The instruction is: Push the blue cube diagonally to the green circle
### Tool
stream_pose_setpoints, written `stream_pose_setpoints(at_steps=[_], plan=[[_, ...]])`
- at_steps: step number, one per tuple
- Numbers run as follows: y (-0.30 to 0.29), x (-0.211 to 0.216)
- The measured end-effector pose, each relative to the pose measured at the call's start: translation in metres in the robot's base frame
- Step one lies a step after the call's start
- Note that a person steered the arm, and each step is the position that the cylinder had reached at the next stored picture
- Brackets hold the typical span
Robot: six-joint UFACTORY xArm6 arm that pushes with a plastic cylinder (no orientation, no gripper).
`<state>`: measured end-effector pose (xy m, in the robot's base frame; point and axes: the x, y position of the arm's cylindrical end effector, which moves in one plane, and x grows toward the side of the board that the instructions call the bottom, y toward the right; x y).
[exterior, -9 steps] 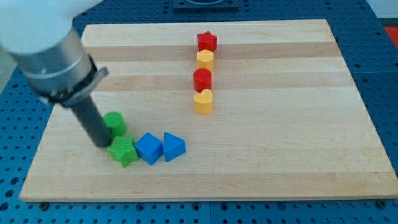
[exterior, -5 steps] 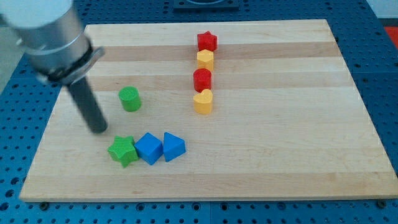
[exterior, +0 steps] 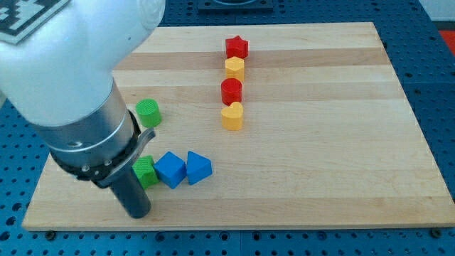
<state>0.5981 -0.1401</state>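
The blue cube (exterior: pixel 170 169) lies near the board's lower left, touching a blue triangular block (exterior: pixel 199 168) on its right and a green star (exterior: pixel 146 172) on its left. The green circle (exterior: pixel 148 112), a short cylinder, stands above and left of the cube. My tip (exterior: pixel 136 212) rests on the board below and left of the green star, close to the board's bottom edge. The arm's large white and grey body hides part of the green star and the board's left side.
A column stands at the board's upper middle: a red star (exterior: pixel 237 48), a yellow hexagon (exterior: pixel 235 68), a red circle (exterior: pixel 232 91) and a yellow heart (exterior: pixel 232 116). The wooden board (exterior: pixel 320 142) lies on a blue perforated table.
My tip moved from left of the green circle down to below-left of the green star. The arm now covers much of the view's left. The green circle earlier shifted up and right.
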Motion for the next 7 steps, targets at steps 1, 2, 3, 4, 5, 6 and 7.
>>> stream_pose_setpoints(at_steps=[1, 2, 3, 4, 5, 6, 7], plan=[[-0.004, -0.06], [-0.008, -0.122], [-0.008, -0.097], [-0.005, -0.017], [-0.002, 0.02], [0.029, 0.004], [0.045, -0.04]])
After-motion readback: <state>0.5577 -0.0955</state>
